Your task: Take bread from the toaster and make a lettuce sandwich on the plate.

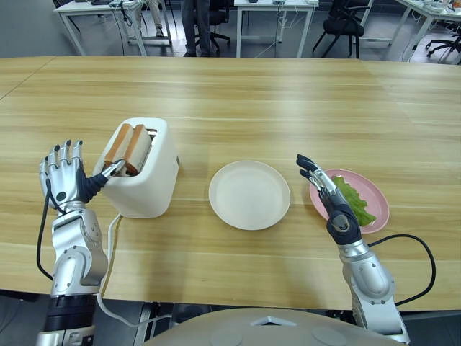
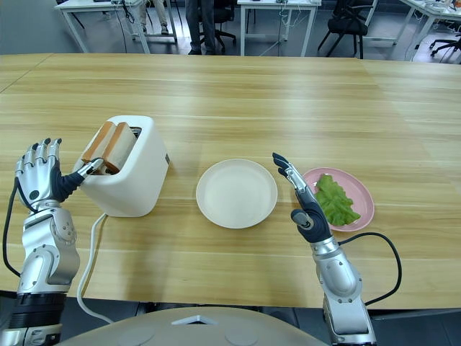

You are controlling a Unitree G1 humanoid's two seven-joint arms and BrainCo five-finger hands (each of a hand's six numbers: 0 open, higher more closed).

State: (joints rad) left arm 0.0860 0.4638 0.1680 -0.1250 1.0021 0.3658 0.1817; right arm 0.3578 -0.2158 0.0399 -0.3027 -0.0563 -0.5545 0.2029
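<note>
Two bread slices stand in the toaster, on the table's left. The left hand is just beside it, fingers straight up and holding nothing; its thumb seems to touch the toaster's rim. The right hand, flat and holding nothing, is between the white plate and the pink plate with lettuce.

The toaster at centre left is coloured cream-white, its bread tan with brown crust. The middle plate is cream, the lettuce green, its dish pink, the table pale wood-grain.
</note>
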